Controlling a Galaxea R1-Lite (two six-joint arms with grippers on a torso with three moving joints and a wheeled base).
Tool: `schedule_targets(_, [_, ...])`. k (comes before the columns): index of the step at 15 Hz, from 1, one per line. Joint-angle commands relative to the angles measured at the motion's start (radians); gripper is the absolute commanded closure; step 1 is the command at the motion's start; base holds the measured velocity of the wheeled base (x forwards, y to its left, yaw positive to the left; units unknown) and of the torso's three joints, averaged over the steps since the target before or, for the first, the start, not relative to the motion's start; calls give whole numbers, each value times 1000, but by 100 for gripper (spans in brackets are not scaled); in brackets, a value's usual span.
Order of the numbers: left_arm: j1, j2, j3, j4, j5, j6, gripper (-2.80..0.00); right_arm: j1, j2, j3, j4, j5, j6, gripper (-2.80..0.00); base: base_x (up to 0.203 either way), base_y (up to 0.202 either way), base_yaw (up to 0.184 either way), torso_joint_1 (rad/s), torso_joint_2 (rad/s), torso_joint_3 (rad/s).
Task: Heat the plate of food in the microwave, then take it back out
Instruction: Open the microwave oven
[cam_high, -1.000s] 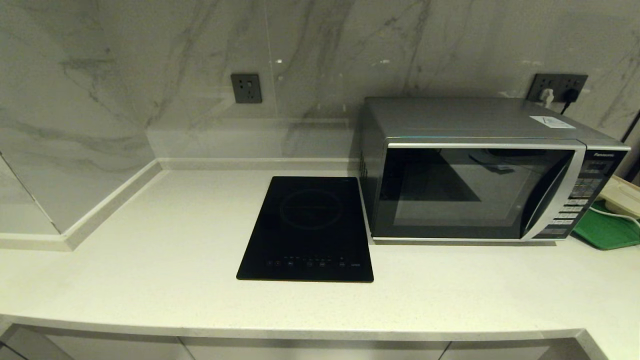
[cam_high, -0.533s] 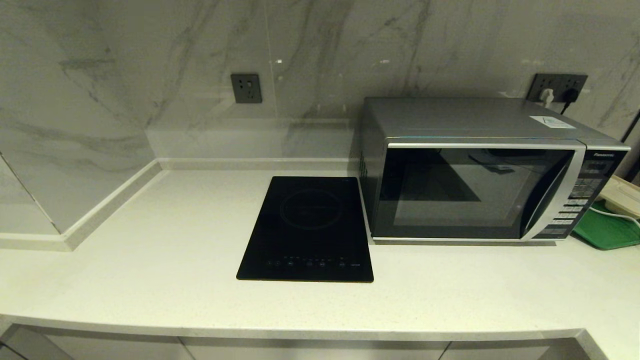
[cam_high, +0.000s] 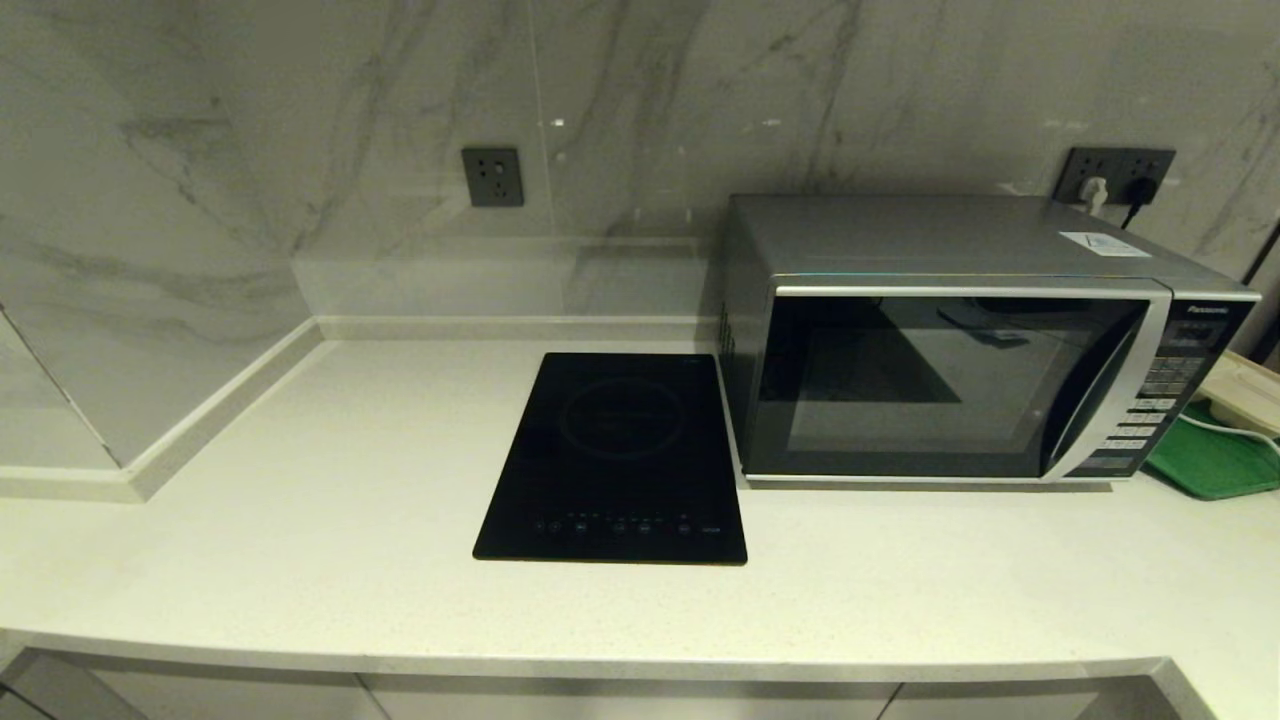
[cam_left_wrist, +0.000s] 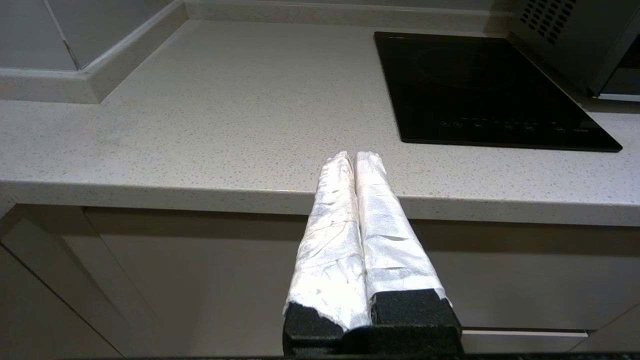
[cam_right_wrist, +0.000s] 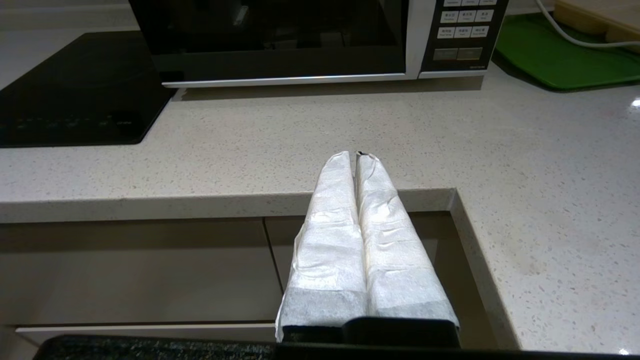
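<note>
Worktop (cam_high: 330, 560): one pale speckled surface spanning the head view; its near edge is cut off at both lower corners, and the cabinet fronts below show only as a strip.
Wall (cam_high: 300, 150): grey-veined marble panels behind the worktop, with two dark sockets; the right one (cam_high: 1117, 172) holds two plugs, one white and one black.
Microwave (cam_high: 960, 340): one silver oven at the right rear of the worktop, door shut; the dark glass mirrors the room, so the inside cannot be made out, and the button labels are too small to read.
Hob (cam_high: 615, 460): one flat black panel lying just left of the microwave, its touch marks in a row along the near edge.
Tray (cam_high: 1215, 460): one green tray right of the microwave, cut off by the picture edge; a pale board and a white cable lie over its far part, also cut off.
Plate of food: in none of the views, so its place cannot be told.
Left gripper (cam_left_wrist: 355, 156): above and in front of the worktop edge, its two white-wrapped fingers pressed together, holding nothing; out of the head view.
Right gripper (cam_right_wrist: 356, 156): at the worktop edge before the microwave, its wrapped fingers closed against each other, empty; also out of the head view.
</note>
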Motion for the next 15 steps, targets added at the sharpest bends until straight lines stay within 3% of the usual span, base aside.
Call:
schedule_targets(1, [0, 0, 0, 0, 1, -1, 0, 0, 2, 0, -1, -1, -1, 0, 0, 0, 0, 0, 0, 0])
schedule_targets(10, [0, 0, 0, 0, 1, -1, 0, 0, 2, -8, 14, 2, -13, 0, 0, 0, 0, 0, 0, 0])
schedule_targets(12, [0, 0, 0, 0, 1, -1, 0, 0, 65, -94, 46, 15, -22, 0, 0, 0, 0, 0, 0, 0])
schedule_targets(15, [0, 0, 0, 0, 1, -1, 0, -1, 347, -288, 61, 8, -2, 0, 0, 0, 0, 0, 0, 0])
